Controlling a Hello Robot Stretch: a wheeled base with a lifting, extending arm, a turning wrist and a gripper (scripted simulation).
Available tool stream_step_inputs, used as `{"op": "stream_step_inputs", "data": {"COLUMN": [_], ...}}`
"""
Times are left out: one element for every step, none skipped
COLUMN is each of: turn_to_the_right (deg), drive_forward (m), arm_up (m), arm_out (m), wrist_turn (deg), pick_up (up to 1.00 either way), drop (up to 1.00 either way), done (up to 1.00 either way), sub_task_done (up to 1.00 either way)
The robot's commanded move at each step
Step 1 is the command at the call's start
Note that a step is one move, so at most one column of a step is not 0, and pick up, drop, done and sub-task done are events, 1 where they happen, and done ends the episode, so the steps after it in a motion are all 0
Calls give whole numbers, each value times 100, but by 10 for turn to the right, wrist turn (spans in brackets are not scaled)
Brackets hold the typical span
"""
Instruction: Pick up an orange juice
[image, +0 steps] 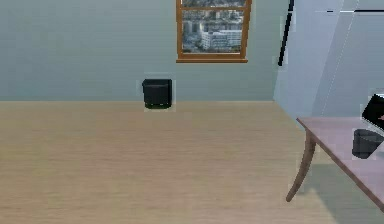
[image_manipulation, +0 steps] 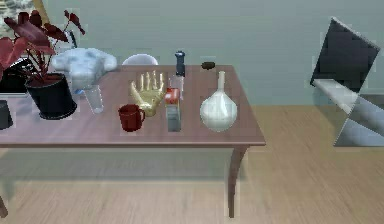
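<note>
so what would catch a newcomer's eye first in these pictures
Likely the golden hand-shaped sculpture on the brown wooden table in the arm side view, between a red mug and a white round-bellied vase. A red-leaved plant in a black pot stands at that view's left.

Wood-plank floor (image: 130, 160) runs up to a pale grey-blue wall (image: 80, 50). Wood-framed window (image: 213, 30) is high on that wall, right of centre, with city buildings showing through it. Small dark box (image: 157, 94), bin-like, sits on the floor against the wall base, left of and below the window. Lighter side wall (image: 335, 60) on the right, with a dark vertical strip (image: 285, 40) at its far edge. Brownish table (image: 335, 135) corner at lower right, one curved leg (image: 303, 170) down to the floor. Dark cup (image: 366, 143) stands on the tabletop at the right edge. Just above it is a black-and-white object (image: 374, 108), cut off by the frame; can't identify it.
</note>
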Motion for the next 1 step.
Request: {"op": "stream_step_inputs", "data": {"turn_to_the_right": [0], "drive_forward": [0], "arm_up": [50], "arm_out": [0], "wrist_turn": [0], "pick_up": [0], "drop": [0], "done": [0], "sub_task_done": [0]}}
